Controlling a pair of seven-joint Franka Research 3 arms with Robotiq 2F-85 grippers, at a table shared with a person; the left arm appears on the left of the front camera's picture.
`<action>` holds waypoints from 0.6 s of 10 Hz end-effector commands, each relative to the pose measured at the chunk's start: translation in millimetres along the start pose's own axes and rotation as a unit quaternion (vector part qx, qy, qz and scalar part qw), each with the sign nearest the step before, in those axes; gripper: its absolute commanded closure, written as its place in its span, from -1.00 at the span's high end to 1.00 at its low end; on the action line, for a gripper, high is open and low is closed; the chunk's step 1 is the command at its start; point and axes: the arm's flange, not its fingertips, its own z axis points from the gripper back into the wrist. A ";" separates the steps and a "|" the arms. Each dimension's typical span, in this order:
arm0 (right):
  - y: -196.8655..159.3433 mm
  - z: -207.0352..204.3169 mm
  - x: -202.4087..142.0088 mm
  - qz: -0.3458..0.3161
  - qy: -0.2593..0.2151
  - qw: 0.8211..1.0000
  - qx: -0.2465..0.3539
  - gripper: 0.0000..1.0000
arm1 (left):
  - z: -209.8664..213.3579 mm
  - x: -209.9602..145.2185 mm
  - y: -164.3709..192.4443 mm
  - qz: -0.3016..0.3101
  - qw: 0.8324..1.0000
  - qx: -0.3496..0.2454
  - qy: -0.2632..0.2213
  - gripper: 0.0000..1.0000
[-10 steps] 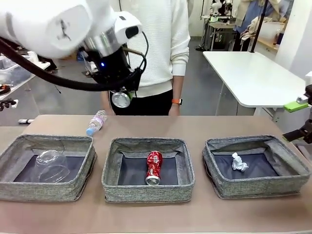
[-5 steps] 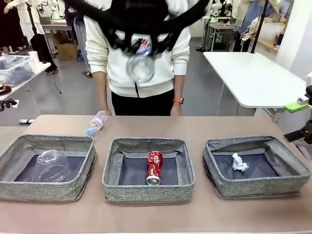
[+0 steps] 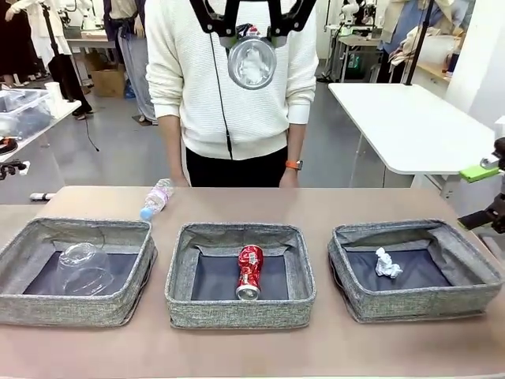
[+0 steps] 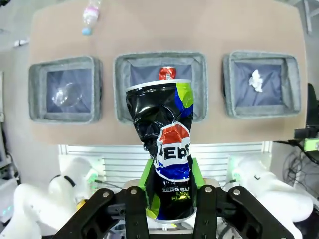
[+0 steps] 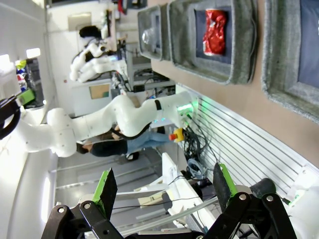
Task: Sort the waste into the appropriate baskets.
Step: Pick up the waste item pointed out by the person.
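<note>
While left fingers stay clamped on dark can, can hangs high above middle basket, long axis roughly level; red can already inside. Right fingers spread, empty, off right.

My left tool, black with green pads, grips a black, blue and lime Pepsi can. Below: grey woven baskets, a red can, brown worktop.
</note>
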 end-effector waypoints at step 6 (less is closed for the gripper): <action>1.7 1.4 0.4 0.005 0.001 1.000 0.008 1.00 | 2.9 8.2 0.6 0.003 1.000 -0.006 0.009 -0.35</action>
